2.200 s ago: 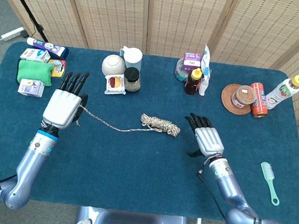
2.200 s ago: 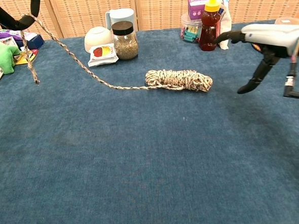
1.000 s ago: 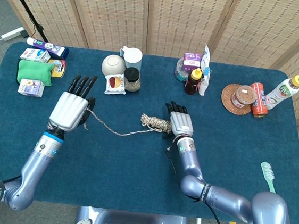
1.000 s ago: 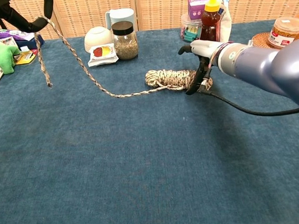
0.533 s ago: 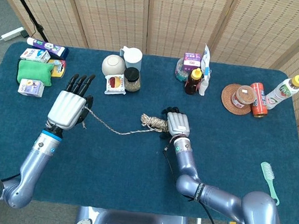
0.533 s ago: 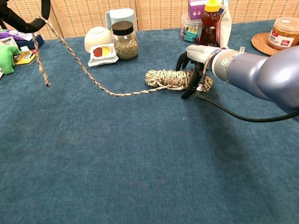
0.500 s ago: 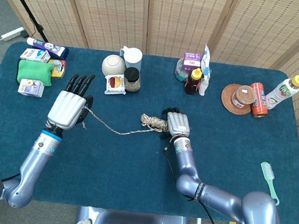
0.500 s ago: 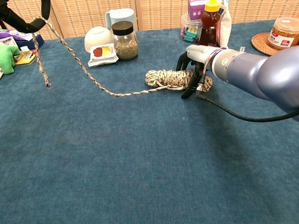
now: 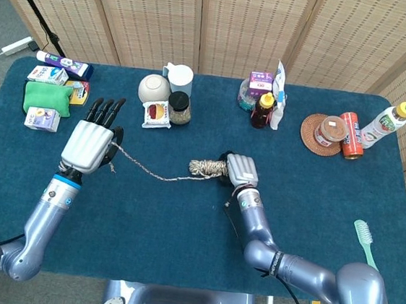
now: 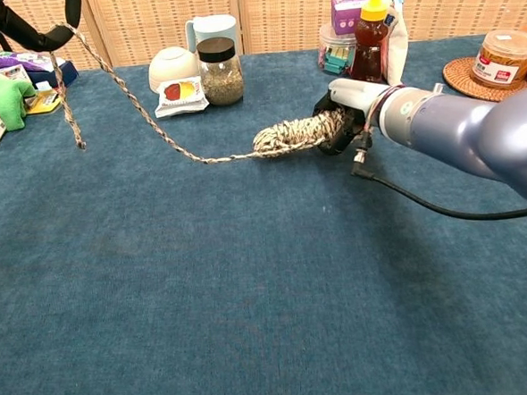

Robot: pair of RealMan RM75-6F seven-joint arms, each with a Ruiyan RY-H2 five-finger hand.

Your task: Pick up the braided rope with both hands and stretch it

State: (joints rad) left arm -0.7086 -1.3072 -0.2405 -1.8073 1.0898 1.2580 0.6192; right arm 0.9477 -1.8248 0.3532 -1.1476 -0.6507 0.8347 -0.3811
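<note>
The braided rope is a beige coiled bundle (image 9: 208,168) (image 10: 291,132) with a loose strand (image 9: 143,166) (image 10: 142,111) running off to the left. My right hand (image 9: 240,170) (image 10: 352,103) grips the bundle's right end on the blue table. My left hand (image 9: 87,144) (image 10: 20,26) is raised at the left and holds the strand near its end. A short tail (image 10: 66,107) hangs down from that hand. The strand sags between the two hands.
At the back stand a white bowl (image 9: 154,87), a snack packet (image 9: 156,113), a dark-lidded jar (image 9: 179,108), a white cup (image 9: 180,75) and a honey bottle (image 9: 265,110). Green pouch and boxes (image 9: 47,97) sit far left. Cans, a coaster and a bottle (image 9: 344,133) sit far right, a green brush (image 9: 367,246) near the right edge.
My right hand came in from the right and closed on the bundle's right end. My left hand, still holding the strand, has drifted slightly right.
</note>
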